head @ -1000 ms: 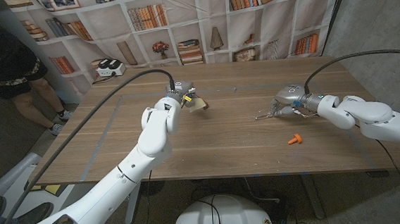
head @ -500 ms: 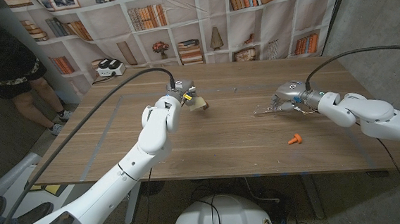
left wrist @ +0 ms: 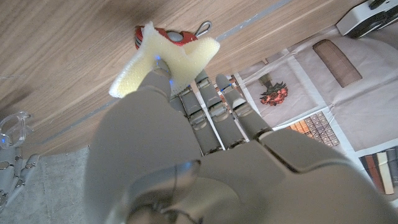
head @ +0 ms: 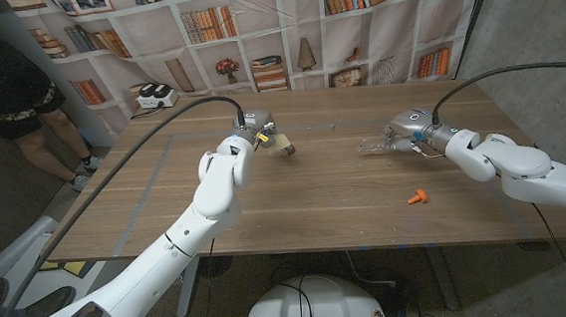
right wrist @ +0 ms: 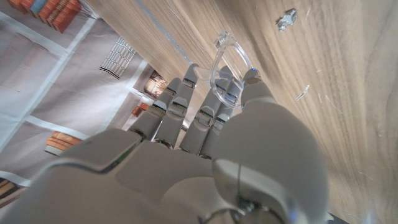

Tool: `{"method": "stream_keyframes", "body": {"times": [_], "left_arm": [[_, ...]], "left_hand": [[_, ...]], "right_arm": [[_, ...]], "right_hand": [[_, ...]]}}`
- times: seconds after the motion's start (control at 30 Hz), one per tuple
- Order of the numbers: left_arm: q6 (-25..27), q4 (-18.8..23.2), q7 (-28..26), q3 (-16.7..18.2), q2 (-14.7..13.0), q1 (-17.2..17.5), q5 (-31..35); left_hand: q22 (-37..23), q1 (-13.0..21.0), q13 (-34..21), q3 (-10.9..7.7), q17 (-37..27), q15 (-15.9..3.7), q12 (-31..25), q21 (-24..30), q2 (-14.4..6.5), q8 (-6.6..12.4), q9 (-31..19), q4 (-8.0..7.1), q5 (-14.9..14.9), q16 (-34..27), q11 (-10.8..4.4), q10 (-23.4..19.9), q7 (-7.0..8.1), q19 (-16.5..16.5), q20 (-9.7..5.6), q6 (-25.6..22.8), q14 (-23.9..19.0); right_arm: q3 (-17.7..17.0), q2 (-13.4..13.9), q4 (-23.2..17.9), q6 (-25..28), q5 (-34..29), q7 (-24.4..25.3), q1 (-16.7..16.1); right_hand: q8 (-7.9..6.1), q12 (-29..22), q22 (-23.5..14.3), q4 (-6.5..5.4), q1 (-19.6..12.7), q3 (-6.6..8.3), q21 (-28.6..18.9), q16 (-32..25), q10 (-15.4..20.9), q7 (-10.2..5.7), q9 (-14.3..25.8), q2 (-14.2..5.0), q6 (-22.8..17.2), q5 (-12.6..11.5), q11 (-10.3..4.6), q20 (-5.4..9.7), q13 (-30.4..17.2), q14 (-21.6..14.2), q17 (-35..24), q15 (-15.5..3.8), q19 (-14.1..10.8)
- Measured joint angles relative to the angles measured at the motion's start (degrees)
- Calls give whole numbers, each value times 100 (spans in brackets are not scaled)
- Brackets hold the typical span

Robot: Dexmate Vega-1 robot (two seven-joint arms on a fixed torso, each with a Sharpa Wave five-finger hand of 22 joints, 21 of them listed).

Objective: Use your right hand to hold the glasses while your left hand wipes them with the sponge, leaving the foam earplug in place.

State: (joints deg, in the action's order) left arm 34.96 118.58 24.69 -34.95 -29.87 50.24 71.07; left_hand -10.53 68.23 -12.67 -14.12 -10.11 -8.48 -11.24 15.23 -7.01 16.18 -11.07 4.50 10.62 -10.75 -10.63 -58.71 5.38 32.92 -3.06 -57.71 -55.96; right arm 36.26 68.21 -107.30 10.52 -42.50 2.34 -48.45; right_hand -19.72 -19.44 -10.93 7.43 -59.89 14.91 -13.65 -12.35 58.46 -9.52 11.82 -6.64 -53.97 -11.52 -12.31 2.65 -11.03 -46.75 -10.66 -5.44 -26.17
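Observation:
My left hand (head: 251,134) hovers over the table's middle left and pinches a pale yellow sponge (head: 282,148); the left wrist view shows that sponge (left wrist: 165,55) between the fingertips. At the right, my right hand (head: 408,130) holds clear glasses (head: 373,148), which stick out toward the sponge just above the wood. In the right wrist view the clear frame (right wrist: 227,57) lies between the fingers (right wrist: 186,93). An orange foam earplug (head: 418,197) lies on the table (head: 296,203), nearer the front edge than my right hand and apart from it.
A white box (head: 154,96) sits at the table's far left corner. A small metal bit (head: 333,127) lies between the hands. Black cables run to both wrists. A person (head: 8,88) stands beyond the left end, before a bookshelf backdrop.
My right hand has lifted the glasses a little and drawn them toward the table's far side. The left hand with the sponge and the earplug have stayed put.

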Motion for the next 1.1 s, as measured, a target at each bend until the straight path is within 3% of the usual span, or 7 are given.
{"method": "stream_keyframes", "body": {"times": [0.13, 0.17, 0.53, 0.57, 0.7, 0.8, 1.1], "left_arm": [[0, 22, 0, 35, 16, 51, 0], [36, 23, -335, 37, 19, 56, -66], [38, 13, -727, 40, 100, 133, -122], [38, 12, -1069, 40, 103, 136, -168], [38, 1, -1096, 39, 130, 176, -172], [17, -6, -1520, 40, 144, 194, -253], [-70, -41, -1778, 107, 244, 231, -447]], "left_hand": [[-26, 0, -1, 0, 0, 0, 0, 0, 0, 0, -1, 0, 0, 0, 0, 0, 0, 0, 0, 0, 0], [-28, 0, -11, 0, 0, 0, 1, 0, 0, 0, -1, 0, 0, 0, 0, 0, 0, 0, 0, 0, 0], [-28, 1, -26, 1, 0, 5, 1, 0, -1, -14, -1, -1, 0, 0, -21, -22, 0, 0, 0, 0, -5], [-28, 1, -26, 0, 0, 11, 1, 0, -1, -15, -1, -1, 0, 0, -21, -22, 0, 0, 0, 0, -12], [-28, 1, -26, 1, 0, 11, 2, 0, -1, -19, 0, -1, 0, 0, -21, -22, 0, 0, 0, 0, -11], [-28, 1, -26, 1, 0, -11, 2, 0, -1, -25, 2, -1, -1, 0, -21, -22, 0, 0, 0, -1, -34], [-28, 1, -58, -24, 0, -11, 4, 1, -1, -2, 4, 24, -5, 0, -20, -21, -2, 0, 0, -2, -33]], "right_arm": [[0, 0, 0, 349, 23, -33, 0], [-80, -117, -263, 526, 29, -35, -176], [-128, -242, -537, 1493, 12, -32, -346], [-178, -376, -765, 1564, 11, -32, -470], [-181, -384, -779, 1904, -27, -68, -478], [-193, -508, -1026, 2075, -55, -85, -560], [-223, -561, -1121, 2289, -18, 79, -623]], "right_hand": [[4, 1, -1, 0, 12, 0, 0, 0, 22, -1, 0, -12, 0, 0, 22, -8, 0, -37, 0, -20, -74], [4, 1, -9, 0, 16, 0, 0, 0, 33, -1, 0, -16, 1, 0, 33, -8, -1, -57, 0, -9, -73], [7, 24, -15, -23, 51, -24, -30, 28, 131, 21, 0, -51, -21, 22, 12, -10, 12, -178, -1, -59, -176], [5, 24, -15, -23, 51, -24, -34, 28, 132, 21, 0, -51, -21, 23, 11, -9, 14, -178, -1, -59, -176], [-3, 24, -15, -16, 51, -31, -34, 28, 163, 21, 0, -51, -21, 25, 42, -9, 21, -178, -1, -59, -176], [-3, 26, -15, -18, 51, -29, -34, 28, 185, 20, 0, -51, -20, 26, 20, -9, 28, -209, 27, -88, -175], [-3, 46, -14, -19, 50, -28, -33, 27, 239, 50, 0, -50, -50, 0, 49, 7, 23, -336, 24, -95, -221]]}}
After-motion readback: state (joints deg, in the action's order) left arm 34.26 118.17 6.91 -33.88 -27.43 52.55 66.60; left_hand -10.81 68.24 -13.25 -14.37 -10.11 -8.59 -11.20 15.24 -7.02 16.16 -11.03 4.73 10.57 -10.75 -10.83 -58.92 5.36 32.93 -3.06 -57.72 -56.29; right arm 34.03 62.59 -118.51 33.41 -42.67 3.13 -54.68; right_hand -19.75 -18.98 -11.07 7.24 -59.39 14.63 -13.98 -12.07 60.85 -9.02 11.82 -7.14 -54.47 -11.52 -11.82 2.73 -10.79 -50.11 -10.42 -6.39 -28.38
